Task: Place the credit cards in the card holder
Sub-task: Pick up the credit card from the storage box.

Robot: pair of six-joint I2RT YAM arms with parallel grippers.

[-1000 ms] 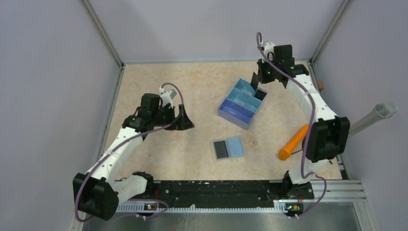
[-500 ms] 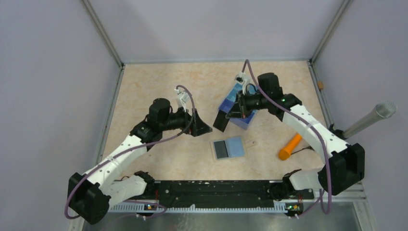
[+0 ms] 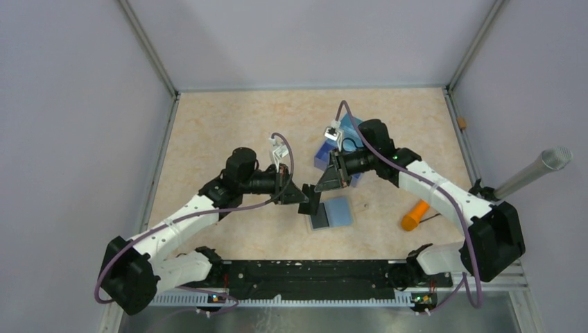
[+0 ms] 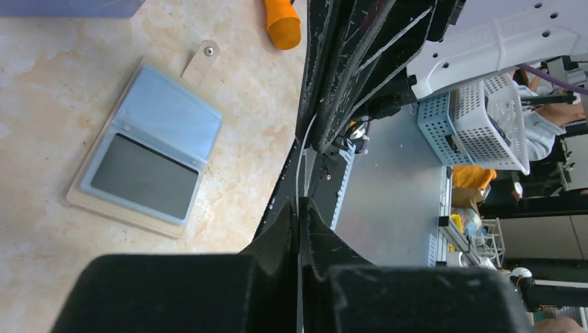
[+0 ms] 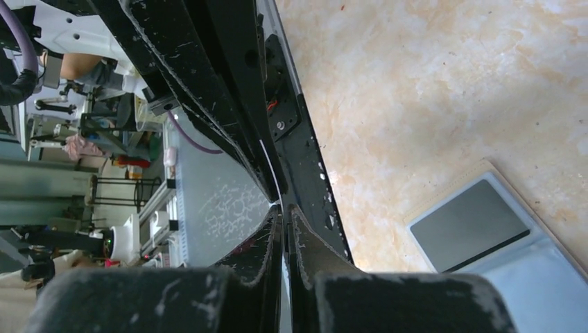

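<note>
A credit card (image 3: 312, 205), dark from above, is held roughly flat just left of the card holder (image 3: 331, 212). Both grippers are shut on it: my left gripper (image 3: 305, 195) from the left, my right gripper (image 3: 324, 182) from the upper right. In the left wrist view the card (image 4: 299, 182) is a thin pale line running out of my shut left gripper (image 4: 300, 205). My right gripper (image 5: 284, 207) pinches the same card. The card holder (image 4: 149, 146) lies open and flat, beige with blue pockets and a dark panel, and the right wrist view shows it (image 5: 485, 236) too.
The blue tray (image 3: 320, 157) sits behind the right arm, mostly covered by it. An orange cylinder (image 3: 416, 214) lies to the right of the holder. A grey tube (image 3: 541, 170) leans in at the right wall. Metal rails border the table.
My right gripper carried the card from the blue tray down and left to the holder. My left gripper moved right, met it and shut on the same card.
</note>
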